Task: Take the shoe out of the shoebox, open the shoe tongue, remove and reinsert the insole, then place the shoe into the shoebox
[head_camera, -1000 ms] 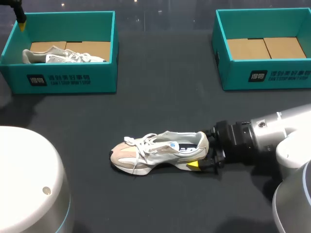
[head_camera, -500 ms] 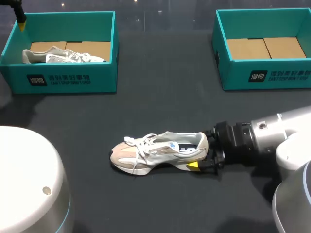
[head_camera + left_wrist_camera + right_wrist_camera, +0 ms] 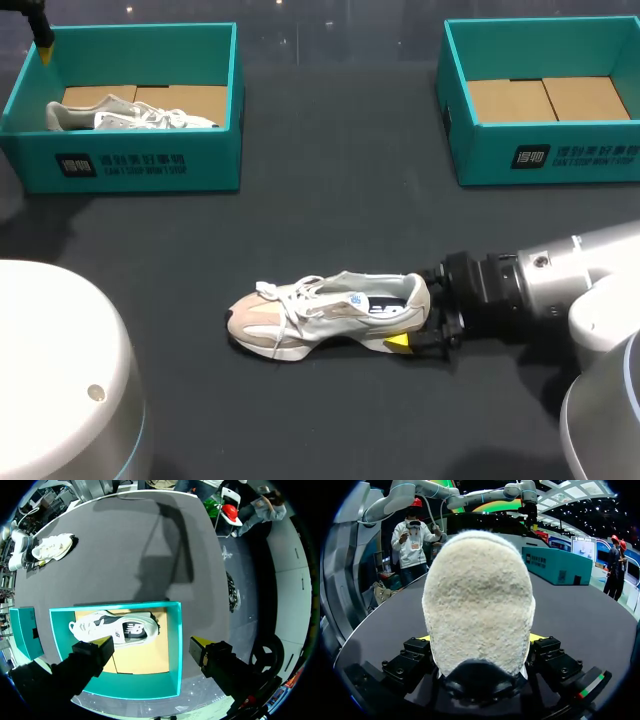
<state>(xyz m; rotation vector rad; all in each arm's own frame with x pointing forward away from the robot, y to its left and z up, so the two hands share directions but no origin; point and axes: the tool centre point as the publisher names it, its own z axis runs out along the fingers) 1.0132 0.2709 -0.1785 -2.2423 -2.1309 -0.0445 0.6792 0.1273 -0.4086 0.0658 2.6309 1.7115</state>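
Dark worktop (image 3: pixel 330 190) carries two teal boxes at the far side and one shoe near the middle.

Head view: the left box (image 3: pixel 130 165) has a boxed shoe (image 3: pixel 130 117) lying on its cardboard floor. The right box (image 3: pixel 545 160) shows only cardboard floor. They are well apart. The shoe (image 3: pixel 325 312) sits on its sole on the worktop, outside both boxes, toe toward the left side, heel toward the right arm (image 3: pixel 540 290), laces loose. The right arm comes in low from the right. The right jaws are at the heel, one yellow tip against the near side of the heel. The left jaws show only as a yellow tip at the far left corner of the left box.

Left wrist view: the left jaws are spread wide with nothing between them, hanging over the left box (image 3: pixel 175 650). The boxed shoe (image 3: pixel 117 627) sits on its sole inside, ahead of the fingertips (image 3: pixel 105 641). Far off on the worktop (image 3: pixel 150 555) is the shoe (image 3: pixel 52 547), with the right arm (image 3: pixel 17 547) at its heel.

Right wrist view: the heel of the shoe (image 3: pixel 477 605) fills the gap. The right jaws are closed on it, with yellow fingertips (image 3: pixel 537 637) pressed against both sides. The shoe rests on the worktop (image 3: pixel 580 615). The left box (image 3: pixel 555 565) is far ahead.
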